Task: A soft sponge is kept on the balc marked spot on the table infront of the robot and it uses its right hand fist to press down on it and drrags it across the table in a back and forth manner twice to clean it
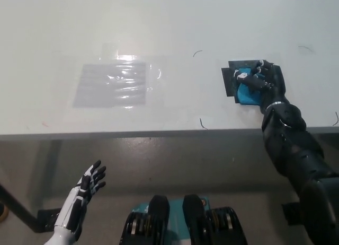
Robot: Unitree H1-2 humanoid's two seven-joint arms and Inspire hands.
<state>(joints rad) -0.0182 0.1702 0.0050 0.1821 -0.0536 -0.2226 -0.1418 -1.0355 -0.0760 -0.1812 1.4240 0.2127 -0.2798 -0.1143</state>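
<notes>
The right hand (263,79) sat on top of the blue sponge (247,92), fingers curled into a loose fist, knuckles pressing from above; it gripped nothing, i.e. closed on itself w/ the sponge under it, not between the fingers. The sponge lay on the black marked spot (231,78), at the right side of the white table (169,22) and near its front edge; black showed along the sponge's left and far sides, so the sponge sat approx. on the mark, slightly toward the robot. Key relation: sponge directly beneath the right hand, touching, w/ its exposed part poking out left of and nearer than the fist. Sponge long axis could not be judged, as the hand covered much of it. The black forearm ran from the lower right up to the hand, roughly front-to-back. The left hand (87,187) rested below table level at lower left, fingers spread, holding nothing, well apart from the sponge; the right hand was plainly the working one. A clear taped plastic patch (112,83) lay on the table to the left, well apart from the sponge. Judgement: press-down step in hand, drag strokes not yet begun. Next move likely needs steady downward load; risk: fist slips off the soft sponge and leaves it behind.
</notes>
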